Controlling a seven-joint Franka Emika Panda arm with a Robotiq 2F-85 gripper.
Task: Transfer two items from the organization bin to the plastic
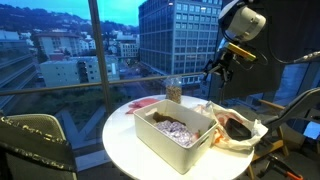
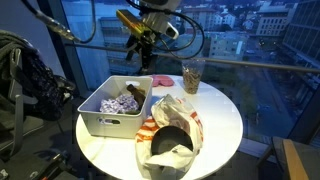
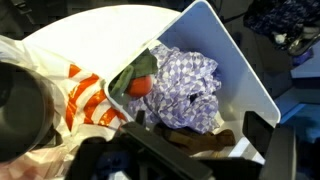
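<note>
The white organization bin [image 1: 160, 140] [image 2: 95, 115] [image 3: 235, 60] stands on the round white table. It holds a purple checked cloth [image 3: 185, 85] [image 1: 178, 130] [image 2: 120, 102], a red and green item [image 3: 140, 84] and a brown item [image 3: 195, 140] [image 2: 136, 93]. The crumpled plastic bag with red stripes [image 1: 235, 128] [image 2: 172, 128] [image 3: 80, 95] lies beside the bin. My gripper [image 1: 217, 68] [image 2: 136, 45] [image 3: 200, 135] hangs open and empty well above the bin and touches nothing.
A glass cup [image 1: 173, 88] [image 2: 191, 74] and a pink flat item [image 1: 145, 103] [image 2: 163, 80] sit near the table's window-side edge. The table [image 1: 125, 150] [image 2: 225, 130] stands by a large window. Dark equipment and cables [image 2: 35, 80] stand beside it.
</note>
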